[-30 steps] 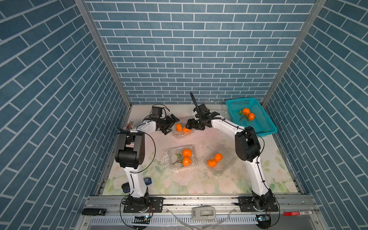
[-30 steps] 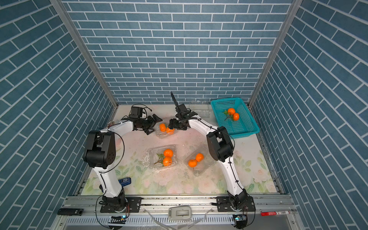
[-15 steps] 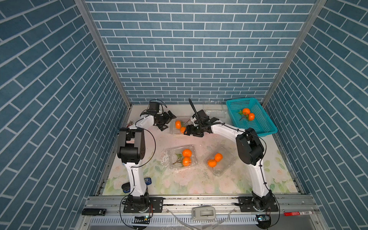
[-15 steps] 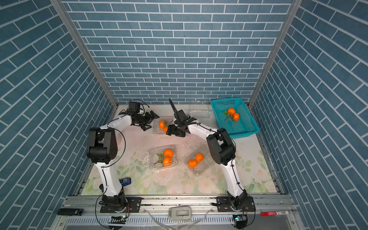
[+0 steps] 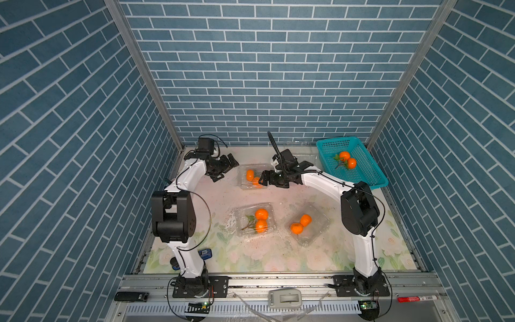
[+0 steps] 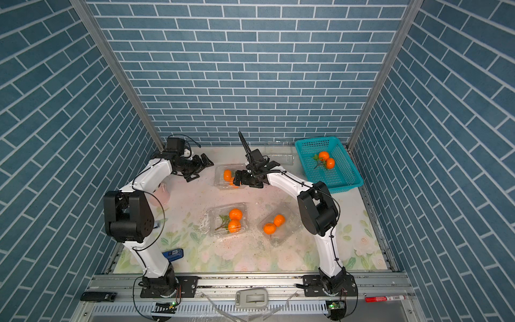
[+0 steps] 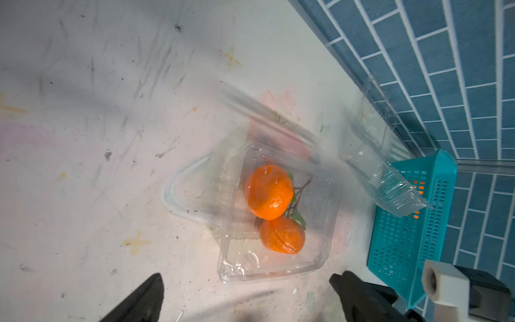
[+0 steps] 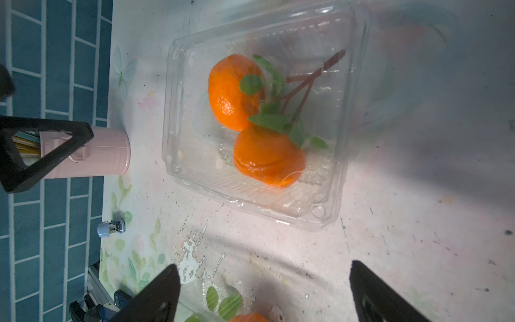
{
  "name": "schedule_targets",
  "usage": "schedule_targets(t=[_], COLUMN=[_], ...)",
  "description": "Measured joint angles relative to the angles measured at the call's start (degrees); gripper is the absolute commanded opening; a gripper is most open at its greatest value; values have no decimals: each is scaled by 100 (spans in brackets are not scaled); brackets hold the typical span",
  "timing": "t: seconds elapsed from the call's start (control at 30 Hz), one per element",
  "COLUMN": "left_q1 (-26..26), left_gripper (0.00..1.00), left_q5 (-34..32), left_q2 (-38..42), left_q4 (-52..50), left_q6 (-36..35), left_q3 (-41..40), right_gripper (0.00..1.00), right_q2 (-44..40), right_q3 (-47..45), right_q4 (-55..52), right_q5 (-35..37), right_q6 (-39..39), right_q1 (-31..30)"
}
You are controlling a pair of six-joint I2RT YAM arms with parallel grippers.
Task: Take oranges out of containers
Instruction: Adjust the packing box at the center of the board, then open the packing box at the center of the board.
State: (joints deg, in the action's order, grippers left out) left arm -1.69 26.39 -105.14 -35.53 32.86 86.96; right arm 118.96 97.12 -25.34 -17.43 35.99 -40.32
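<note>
Two oranges (image 8: 231, 92) (image 8: 267, 156) joined by a stem lie in a clear container (image 5: 243, 186) at the back of the table, its lid a blur beside it. My right gripper (image 5: 263, 178) stands open at that container's right edge, nothing between its fingers (image 8: 167, 281). Just left of it, my left gripper (image 5: 228, 164) is open and empty, apart from the box (image 7: 317, 259). In both top views, two nearer containers (image 5: 269, 232) (image 5: 319, 231) each hold a pair of oranges (image 5: 261, 214) (image 5: 305, 219). Another pair of oranges (image 5: 348, 159) lies in the teal basket (image 5: 373, 178).
An empty clear clamshell (image 7: 384, 178) leans against the teal basket (image 7: 412, 237) by the back wall. A pink cup (image 6: 163, 192) with pencils stands at the left wall. A small blue item (image 6: 172, 253) lies near the left arm's base.
My right gripper has opened wider and shifted a little left and nearer, along the back container. My left gripper has drawn back from that container toward the back left.
</note>
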Motion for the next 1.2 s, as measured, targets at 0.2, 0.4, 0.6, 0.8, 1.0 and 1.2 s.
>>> schedule_targets(t=[0.2, 0.4, 0.6, 0.8, 1.0, 1.2], left_q1=[-37, -223, -452, -496, -509, -514], left_gripper=[99, 99, 99, 99, 99, 99], left_q5=[-101, -94, -149, -321, -201, 26], left_q2=[87, 129, -101, -905, -1084, -1167], left_q4=[-26, 345, 221, 85, 310, 501], left_q6=[-162, -127, -136, -190, -160, -39], left_q3=[-116, -310, -114, 901, 702, 610], right_gripper=[91, 82, 78, 72, 67, 62], right_q2=[-7, -87, -90, -28, 428, 824], right_q3=[-7, -201, -597, -518, 33, 278], right_q4=[103, 479, 778, 1163, 1342, 1436], right_q5=[55, 42, 4, -306, -509, -688], right_q6=[24, 166, 319, 520, 623, 739], right_q1=[72, 170, 282, 525, 686, 656])
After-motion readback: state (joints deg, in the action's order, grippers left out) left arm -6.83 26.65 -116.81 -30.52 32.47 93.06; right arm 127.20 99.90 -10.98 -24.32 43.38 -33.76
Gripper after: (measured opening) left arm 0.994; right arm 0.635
